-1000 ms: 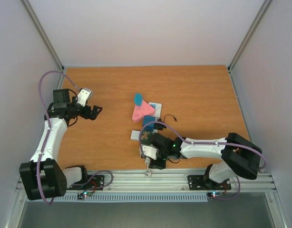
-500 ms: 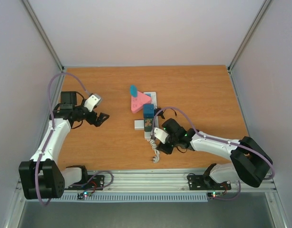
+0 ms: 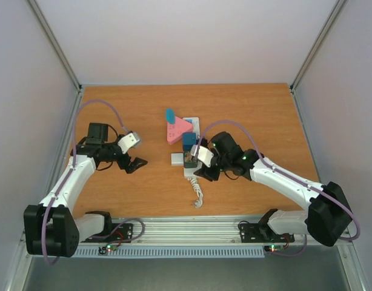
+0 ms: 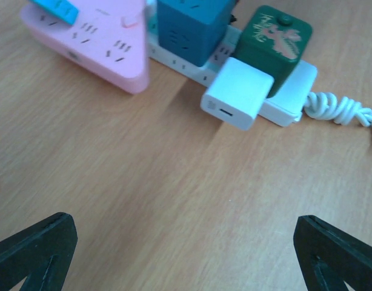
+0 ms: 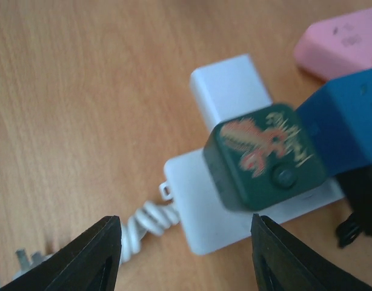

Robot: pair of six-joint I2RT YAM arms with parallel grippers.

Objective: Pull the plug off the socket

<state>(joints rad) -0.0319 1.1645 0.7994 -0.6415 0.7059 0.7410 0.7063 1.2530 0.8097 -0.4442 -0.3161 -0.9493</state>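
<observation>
The socket (image 5: 201, 212) lies mid-counter (image 3: 246, 115), cord toward me, green plug (image 5: 265, 154) still seated. My right gripper (image 5: 185, 236) has swung in over that plug, jaws widening, empty. The left gripper (image 4: 183, 227), wide open, has neared too. Grasping looks next. I count 1 socket, 1 green plug, 1 blue cube (image 4: 192, 24), 1 white charger (image 4: 237, 92), 1 pink adapter (image 4: 95, 42).

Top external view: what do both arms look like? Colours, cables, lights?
Left arm and right arm: white link shells, black joints and bases. A purple cable loops along each. Wrists carry a white camera block; fingers are black wedges. A green light glows on the right forearm.
</observation>
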